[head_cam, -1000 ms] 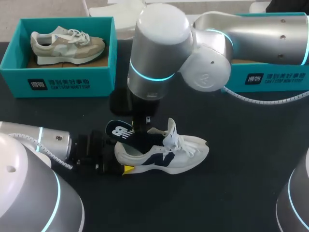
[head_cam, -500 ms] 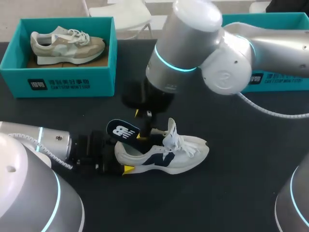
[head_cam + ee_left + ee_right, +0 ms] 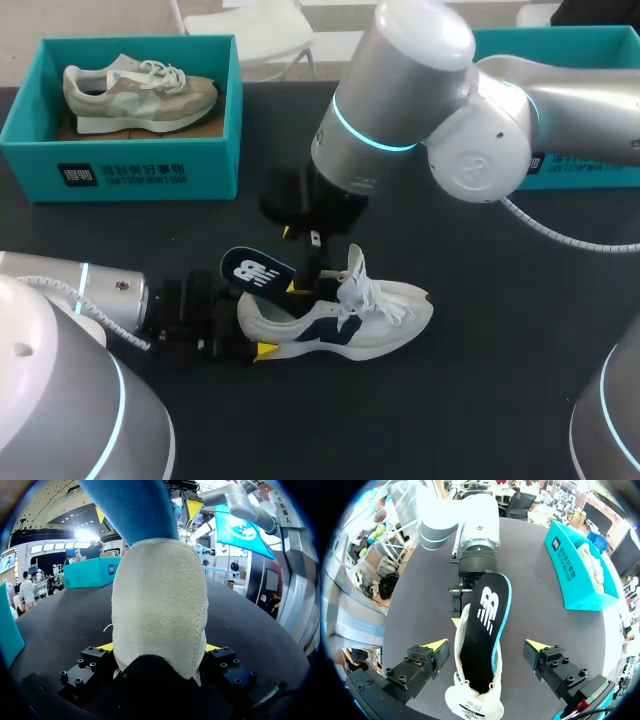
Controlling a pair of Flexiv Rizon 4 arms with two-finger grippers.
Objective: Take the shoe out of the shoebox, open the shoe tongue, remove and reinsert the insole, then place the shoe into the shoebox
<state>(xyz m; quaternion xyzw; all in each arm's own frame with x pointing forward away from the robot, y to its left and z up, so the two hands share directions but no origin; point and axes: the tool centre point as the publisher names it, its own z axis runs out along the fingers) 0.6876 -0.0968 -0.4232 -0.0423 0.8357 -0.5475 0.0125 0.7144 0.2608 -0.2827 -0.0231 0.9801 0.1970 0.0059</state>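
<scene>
A white and navy shoe (image 3: 345, 322) stands on its sole on the black table, toe to the right. My left gripper (image 3: 250, 332) is shut on its heel; the left wrist view shows the pale heel (image 3: 160, 610) filling the gap between both fingers. A dark insole (image 3: 254, 272) with a white logo and blue underside sticks up out of the shoe's opening. Just above it my right gripper (image 3: 297, 262) hangs open. In the right wrist view the insole (image 3: 486, 622) lies between the spread fingers (image 3: 437, 645) without touching them.
A teal shoebox (image 3: 120, 165) with a beige shoe (image 3: 135, 92) in it stands at the back left. A second teal shoebox (image 3: 575, 165) stands at the back right, partly hidden by my right arm. The table has free room in front of and right of the shoe.
My right gripper has let go of the insole, opened wide and stayed about where it was. The insole stays stuck in the shoe. The left arm has not moved.
</scene>
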